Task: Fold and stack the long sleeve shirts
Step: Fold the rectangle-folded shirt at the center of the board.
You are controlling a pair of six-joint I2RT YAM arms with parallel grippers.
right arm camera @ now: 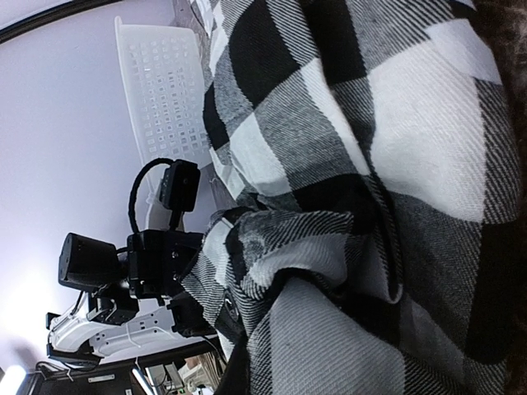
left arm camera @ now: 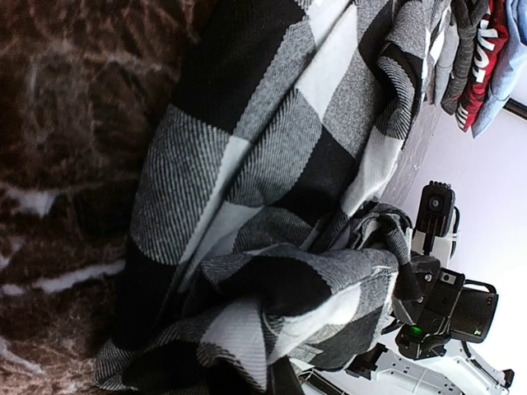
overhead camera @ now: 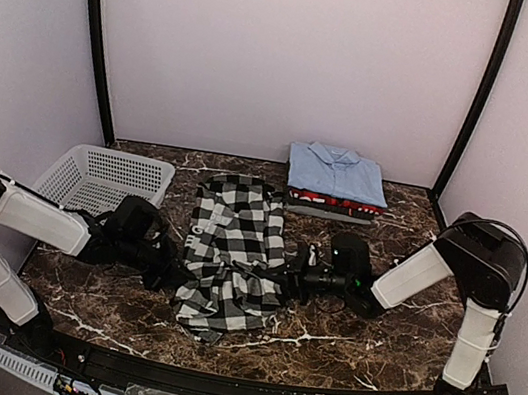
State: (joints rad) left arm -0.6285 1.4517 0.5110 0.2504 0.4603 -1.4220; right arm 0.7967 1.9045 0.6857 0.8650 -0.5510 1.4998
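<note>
two arms are working on a black-and-white checked shirt (overhead camera: 232, 253), which is lying rumpled in the middle of the dark marbled table (overhead camera: 342, 334), between them. the left gripper (overhead camera: 169, 269) is pinching the shirt's left edge. the right gripper (overhead camera: 293, 277) is pinching its right edge, toward the near end of the garment. both sets of jaws are pressed together on gathered cloth, and each wrist camera is showing the fabric bunching into the opposite gripper. the far part of the shirt is lying fairly flat toward the back wall, while the near part is standing up in ridges between the two grips.

behind and to the right, a light blue shirt (overhead camera: 337, 172) is sitting folded, collar showing, on top of a stack near the table's back edge. a red shirt (overhead camera: 329, 204) is peeking out beneath it. a pale perforated basket (overhead camera: 95, 179) is standing at the left rear, just beside the checked cloth.

by the look of it, the folding of the checked shirt is under way and not yet done, since the garment is nowhere near a tidy rectangle. the next move is probably calling for both arms to be travelling together. they would be carrying the pinched edges up and over the flat part, without letting either side slip or dragging the cloth out of line. only then is the bundle going to be ready for the stack.
</note>
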